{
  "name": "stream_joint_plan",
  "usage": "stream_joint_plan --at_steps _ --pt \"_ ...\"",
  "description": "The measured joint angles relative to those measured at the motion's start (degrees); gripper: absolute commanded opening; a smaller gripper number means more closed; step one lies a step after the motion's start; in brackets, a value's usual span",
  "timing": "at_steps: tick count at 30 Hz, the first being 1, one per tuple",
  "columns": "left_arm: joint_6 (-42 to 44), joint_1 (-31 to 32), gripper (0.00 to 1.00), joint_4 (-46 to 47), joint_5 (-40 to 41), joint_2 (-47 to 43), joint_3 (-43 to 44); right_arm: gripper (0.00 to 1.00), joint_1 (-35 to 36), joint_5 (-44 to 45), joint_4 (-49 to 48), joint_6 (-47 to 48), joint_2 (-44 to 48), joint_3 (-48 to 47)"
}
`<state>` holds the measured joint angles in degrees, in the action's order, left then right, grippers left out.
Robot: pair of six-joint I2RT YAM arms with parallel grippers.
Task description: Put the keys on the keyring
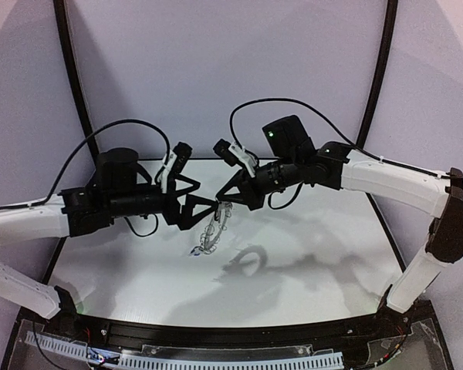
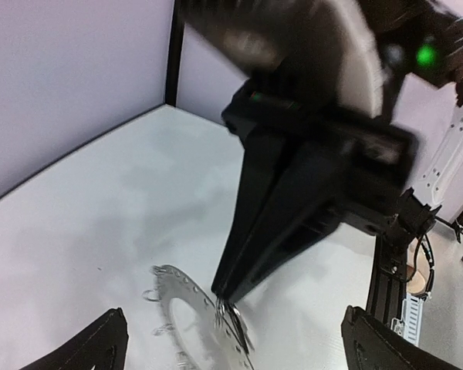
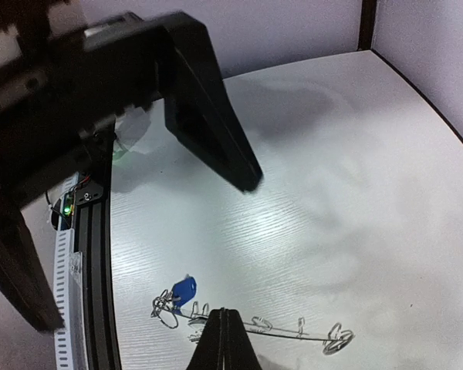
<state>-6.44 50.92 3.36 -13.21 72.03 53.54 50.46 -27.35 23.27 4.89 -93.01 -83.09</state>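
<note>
The jaws differ: the left gripper (image 1: pixel 202 198) stands wide open and holds nothing; the right gripper (image 1: pixel 230 198) is pinched closed on the rim of the keyring (image 1: pixel 211 233).

From the top view, the two grippers meet nose to nose above the middle of the table (image 1: pixel 324 254); the keyring dangles from the right gripper towards seven o'clock, and whether its lower end touches the table I cannot tell.

From the left wrist, its own fingers (image 2: pixel 100 347) sit far apart at seven and five o'clock with only air between them; the right gripper comes down through the centre and closes at six o'clock on the grey disc, whose wire loops (image 2: pixel 156 293) fringe the rim towards eight o'clock.

From the right wrist, the closed fingertips at six o'clock clamp the ring edge-on; the blue key (image 3: pixel 184 290) lies at seven o'clock, just beside the loop at that end (threaded or merely close, I cannot tell); the black key shows in no view.

The step in hand looks like the threading itself, with the right arm presenting the ring; the next move probably calls for the left gripper to close on a key's plastic head and steer its hole onto a thin loop, which wants fine alignment and a steady ring.
</note>
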Motion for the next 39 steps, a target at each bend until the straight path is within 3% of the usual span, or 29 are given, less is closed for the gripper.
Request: stream_joint_plan --at_steps 5,10,17,21,29,34,39 --pt "0.5 0.0 0.99 0.1 4.0 -7.8 -2.8 0.00 -0.9 -2.6 2.3 3.4 0.8 0.0" --pt "1.4 0.1 0.99 3.0 14.8 -13.6 -9.3 0.00 -1.2 -8.5 6.3 9.6 2.7 0.1" --pt "7.7 0.1 0.99 1.9 17.8 -10.4 -8.2 0.00 -1.2 -14.8 12.0 15.3 3.5 -0.5" --pt "12.4 0.1 0.99 0.3 12.4 -7.1 -5.7 0.00 -1.2 -17.8 16.1 18.5 3.4 -2.3" --pt "25.3 0.1 0.98 -9.6 -7.4 0.0 4.7 0.00 -0.8 -21.0 23.6 24.9 1.8 -7.0" --pt "30.0 0.1 0.88 -15.5 -15.7 6.1 12.6 0.00 0.1 -21.0 27.1 27.8 0.0 -9.2" --pt "34.1 -0.6 0.85 -21.8 -21.7 9.7 17.7 0.00 0.0 -21.4 29.6 29.8 -0.1 -9.6"
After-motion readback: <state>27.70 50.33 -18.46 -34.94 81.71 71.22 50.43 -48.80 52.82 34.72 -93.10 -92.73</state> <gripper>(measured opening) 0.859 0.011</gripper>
